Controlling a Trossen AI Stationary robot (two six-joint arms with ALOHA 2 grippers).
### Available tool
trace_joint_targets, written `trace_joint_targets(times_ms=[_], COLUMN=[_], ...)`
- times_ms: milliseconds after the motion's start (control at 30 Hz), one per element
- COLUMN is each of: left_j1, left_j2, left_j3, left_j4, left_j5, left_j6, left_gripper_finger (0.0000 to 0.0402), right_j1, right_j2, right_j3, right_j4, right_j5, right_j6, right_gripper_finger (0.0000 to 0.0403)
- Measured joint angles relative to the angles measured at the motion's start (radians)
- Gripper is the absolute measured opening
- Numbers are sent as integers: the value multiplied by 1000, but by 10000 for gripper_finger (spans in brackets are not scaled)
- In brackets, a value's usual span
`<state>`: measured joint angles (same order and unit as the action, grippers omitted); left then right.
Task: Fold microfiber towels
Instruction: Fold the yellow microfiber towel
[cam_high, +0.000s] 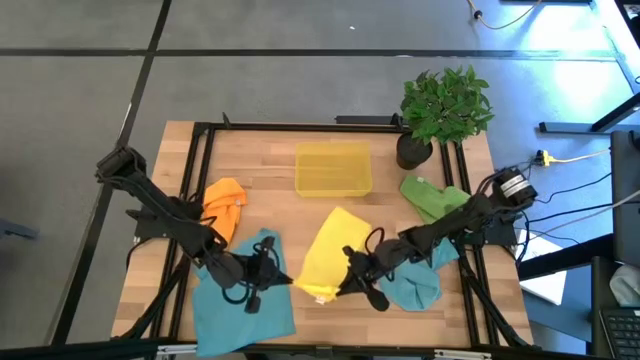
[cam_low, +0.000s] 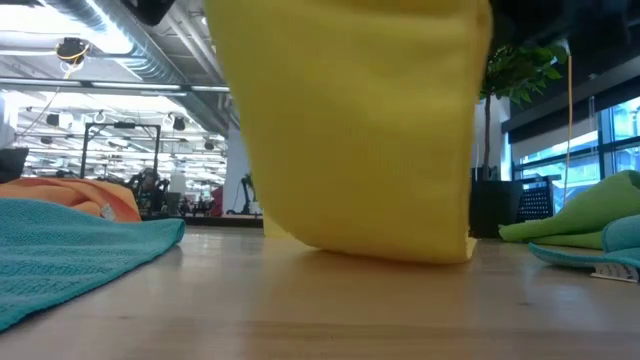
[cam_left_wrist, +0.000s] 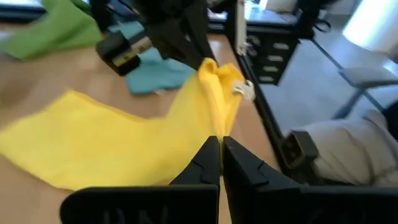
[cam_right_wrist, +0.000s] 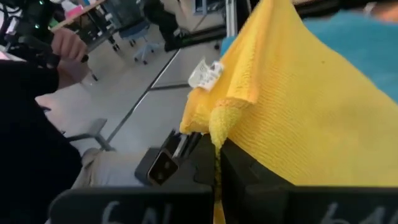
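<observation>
The yellow towel (cam_high: 335, 250) lies between my two grippers near the table's front; its near end is raised and its far part rests on the wood. My left gripper (cam_left_wrist: 221, 146) reaches in from the left and is shut on it. My right gripper (cam_right_wrist: 217, 158) comes from the right, also shut on it, beside the white tag (cam_right_wrist: 205, 73). A teal towel (cam_high: 240, 305) lies spread flat under my left arm. A second teal towel (cam_high: 415, 288) lies crumpled under my right arm. The orange towel (cam_high: 225, 205) and the green towel (cam_high: 432, 196) lie crumpled farther back. My left gripper pinches a bunched edge of the yellow towel (cam_left_wrist: 219, 121) between its two shut fingers, coming from the table's left and slanting a little down. The cloth rises past the fingers and spreads away to the table. My right gripper pinches the gathered corner by the tag (cam_right_wrist: 221, 121) between its shut fingers, coming from the table's right, nearly level. That corner is held up off the table, and the cloth falls away behind it, with its far part (cam_high: 342, 228) on the wood.
A translucent yellow bin (cam_high: 333, 168) stands at the middle back, and a potted plant (cam_high: 440, 110) at the back right corner. Black frame rails (cam_high: 195, 160) run along the table's left and right sides. Bare wood shows between the bin and the yellow towel.
</observation>
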<state>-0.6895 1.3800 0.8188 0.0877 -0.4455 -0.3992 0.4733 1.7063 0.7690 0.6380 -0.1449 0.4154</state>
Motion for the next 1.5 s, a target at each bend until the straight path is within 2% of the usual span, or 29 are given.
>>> trace_joint_targets(times_ms=[133,367,533,900,1067,1367,1500], left_j1=[14,127,218,237,220,208,191], left_j2=[19,19,35,192,258,364,375], left_j3=[12,47,48,47,47,47,47], left_j4=[-9,-57,-61,-26,38,115,121], left_j5=[109,137,242,276,269,216,169], left_j6=[-8,147,170,142,121,73,64], left_gripper_finger=[1,1,1,8,40,144,172], right_j1=[40,23,10,-92,-127,-193,-215], right_j2=[9,-1,-1,-1,-1,-1,-1], right_j3=[-5,-15,-72,-190,-205,-205,-205], right_j4=[-65,-147,-95,86,106,107,102], right_j5=[-9,59,78,102,99,100,100], right_j6=[1,-18,-6,23,33,49,49], right_gripper_finger=[6,6,6,6,6,6,6])
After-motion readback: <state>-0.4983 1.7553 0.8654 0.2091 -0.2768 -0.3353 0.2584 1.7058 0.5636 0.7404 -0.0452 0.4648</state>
